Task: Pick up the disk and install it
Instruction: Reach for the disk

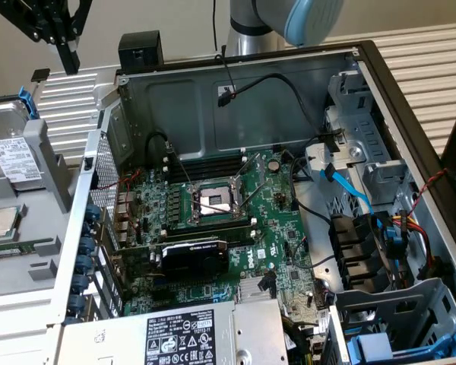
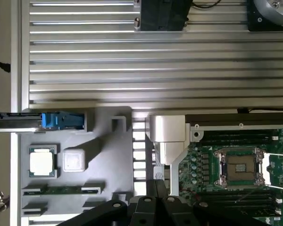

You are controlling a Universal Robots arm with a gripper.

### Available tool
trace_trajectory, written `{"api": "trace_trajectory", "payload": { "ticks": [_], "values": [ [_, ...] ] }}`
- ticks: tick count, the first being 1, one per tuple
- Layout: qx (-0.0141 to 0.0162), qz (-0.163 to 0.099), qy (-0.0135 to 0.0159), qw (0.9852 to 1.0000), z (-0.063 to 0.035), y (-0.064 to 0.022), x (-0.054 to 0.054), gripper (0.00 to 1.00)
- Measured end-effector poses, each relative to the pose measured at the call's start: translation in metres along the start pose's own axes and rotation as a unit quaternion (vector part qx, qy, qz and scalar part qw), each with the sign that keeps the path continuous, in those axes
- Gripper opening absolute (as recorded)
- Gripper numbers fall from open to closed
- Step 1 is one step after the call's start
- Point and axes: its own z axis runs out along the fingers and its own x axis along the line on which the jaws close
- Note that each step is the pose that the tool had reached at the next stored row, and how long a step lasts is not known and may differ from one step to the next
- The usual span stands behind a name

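- Wrist view puts the fingers (image 2: 152, 188) nearest: they are pressed together with nothing between them, hanging over the seam between the grey tray (image 2: 108, 155) and the open computer case (image 2: 170, 136).
- They must part before any descent; coming down pressed together, they would only push the disk.
- Below them in the tray lies the square CPU chip (image 2: 41, 161), beside a small grey block. Both sit close to the disk's slot, so the approach should stay clear of them.
- Farther along the tray is the disk (image 2: 14, 123). It looks to stand on edge in a slot and shows as a narrow strip, with its blue carrier (image 2: 61, 121) at the end towards the tray's middle.
- In the exterior view the disk's white label faces outward at that view's left, well apart from the fingers above it.
- A good grip, as I judge it, squeezes the two flat faces with the fingers lined up along the strip. Taken centrally, the disk should not swing once lifted.
- A straight lift out of the slot looks wise, as the tray's grey posts stand just beside the disk.
- Farthest is the ribbed desk (image 2: 132, 61), which carries tray and case.
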Motion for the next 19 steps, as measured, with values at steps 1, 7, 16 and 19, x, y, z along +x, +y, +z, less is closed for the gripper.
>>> {"api": "trace_trajectory", "payload": {
  "ticks": [1,7,16,19],
  "values": [
    [0.0000,0.000,0.0000,1.0000,0.0001,0.0028,0.003,0.11],
    [0.0000,0.000,0.0001,1.0000,0.0003,0.0176,0.022,0.11],
    [0.0000,0.000,0.0000,1.0000,-0.0003,0.0240,0.063,0.11],
    [0.0000,0.000,0.0000,1.0000,-0.0006,0.0250,0.077,0.11]
  ]
}}
